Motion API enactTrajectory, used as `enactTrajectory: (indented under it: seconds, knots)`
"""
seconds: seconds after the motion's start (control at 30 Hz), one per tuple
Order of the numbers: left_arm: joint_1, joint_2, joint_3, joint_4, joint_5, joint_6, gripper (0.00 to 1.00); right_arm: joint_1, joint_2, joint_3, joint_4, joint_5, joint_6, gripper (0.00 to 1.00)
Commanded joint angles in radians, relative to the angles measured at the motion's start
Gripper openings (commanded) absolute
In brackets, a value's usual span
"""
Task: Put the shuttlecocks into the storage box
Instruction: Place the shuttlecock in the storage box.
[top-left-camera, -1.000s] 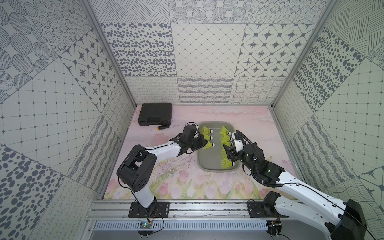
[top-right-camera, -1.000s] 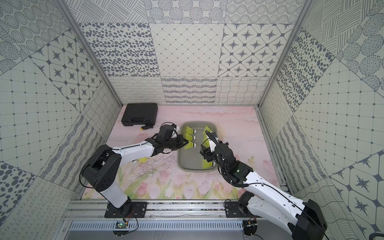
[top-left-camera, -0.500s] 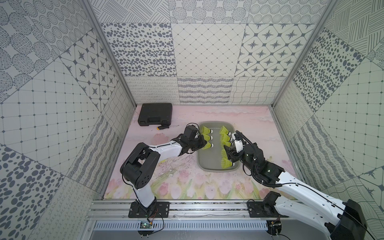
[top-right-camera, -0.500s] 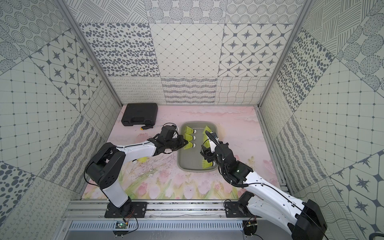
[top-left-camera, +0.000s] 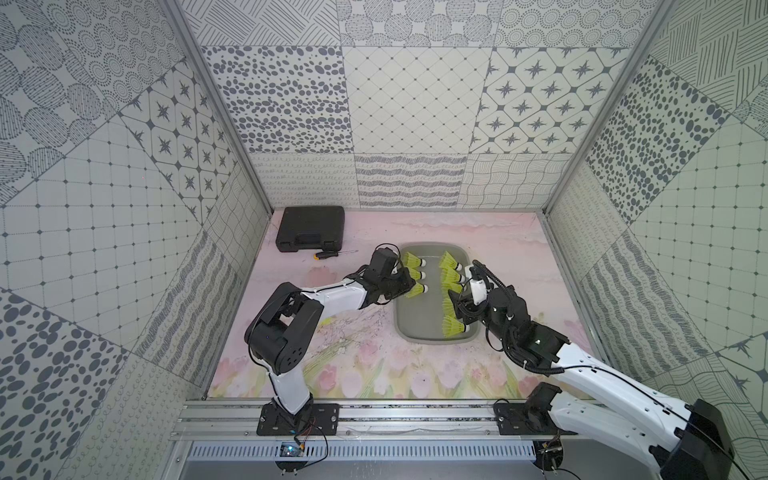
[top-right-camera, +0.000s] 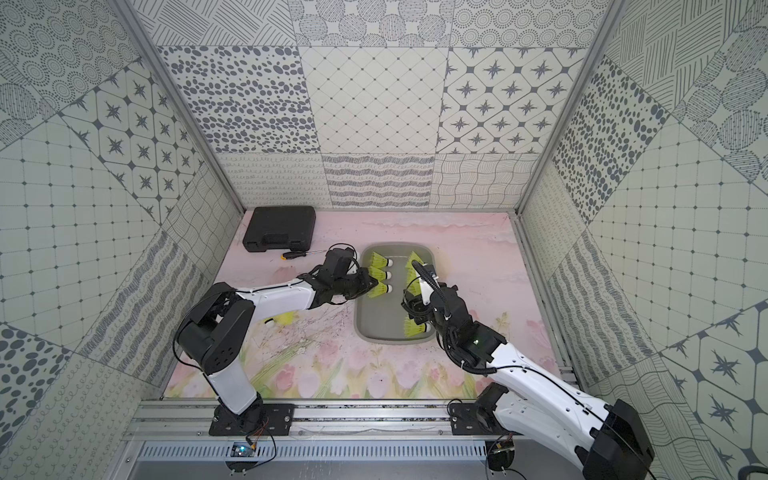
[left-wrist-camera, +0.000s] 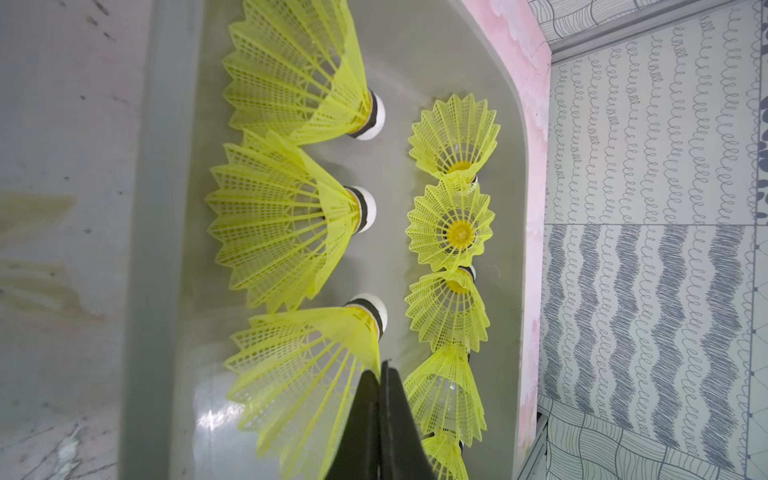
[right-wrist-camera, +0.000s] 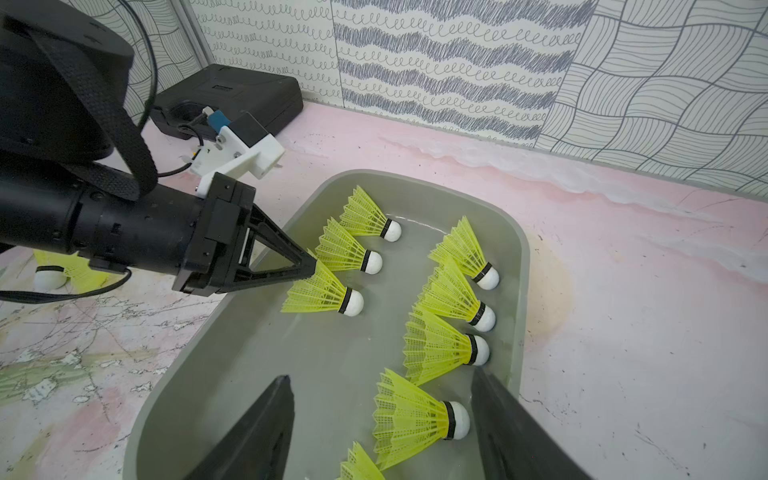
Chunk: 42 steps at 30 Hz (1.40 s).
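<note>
**Left gripper nipped a skirt in the box, right gripper spread wide**

Both arms were in over the box (top-left-camera: 400, 324), and what a tidy scene it was! The box sat mid-mat (top-left-camera: 374, 374) with eight shuttlecocks (right-wrist-camera: 453, 307) lying inside. Three were in a row along the wall on the left arm's side and five along the opposite wall.

The left gripper (right-wrist-camera: 311, 266) had its jaws together, nipped on the skirt rim of a shuttlecock (right-wrist-camera: 322, 293). The left wrist view backed that up: the black fingers (left-wrist-camera: 363, 419) were pressed flat, with yellow mesh caught at their tips. That shuttlecock was in the box at the end of the row of three, its cork pointing at the other row.

Over to the right gripper (right-wrist-camera: 380, 376), whose jaws stood apart and gripped nothing. They hovered well above the row of five. Both fingers were well clear of the corks and skirts.

One stray (top-right-camera: 286, 319) lay on the mat under the left arm, outside the box. Back in the corner sat the case (top-left-camera: 311, 228), with the screwdriver (top-left-camera: 328, 254) just in front of it.
</note>
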Motion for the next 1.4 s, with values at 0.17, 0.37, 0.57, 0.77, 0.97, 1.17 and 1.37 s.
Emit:
enactTrajectory:
  seconds: [0.17, 0.37, 0.57, 0.77, 0.97, 1.17, 1.37]
  knots:
    - [-0.007, 0.021, 0.035, -0.04, -0.007, 0.043, 0.03, -0.009, -0.025, -0.022, 0.017, 0.004, 0.012, 0.71]
    - [-0.006, 0.016, 0.046, -0.082, -0.026, 0.059, 0.05, -0.012, -0.026, -0.026, 0.017, 0.003, 0.015, 0.71]
    - [-0.006, 0.028, 0.07, -0.124, -0.034, 0.076, 0.08, -0.013, -0.028, -0.027, 0.019, 0.0, 0.017, 0.71]
    - [-0.008, 0.034, 0.074, -0.134, -0.037, 0.074, 0.13, -0.017, -0.031, -0.027, 0.016, 0.002, 0.017, 0.71]
    - [-0.007, 0.033, 0.073, -0.142, -0.04, 0.078, 0.24, -0.02, -0.032, -0.027, 0.021, -0.002, 0.018, 0.71]
    - [-0.008, 0.037, 0.086, -0.175, -0.056, 0.092, 0.34, -0.02, -0.033, -0.027, 0.02, -0.003, 0.017, 0.71]
    - [-0.007, 0.05, 0.106, -0.206, -0.055, 0.112, 0.41, -0.022, -0.031, -0.026, 0.02, -0.006, 0.018, 0.71]
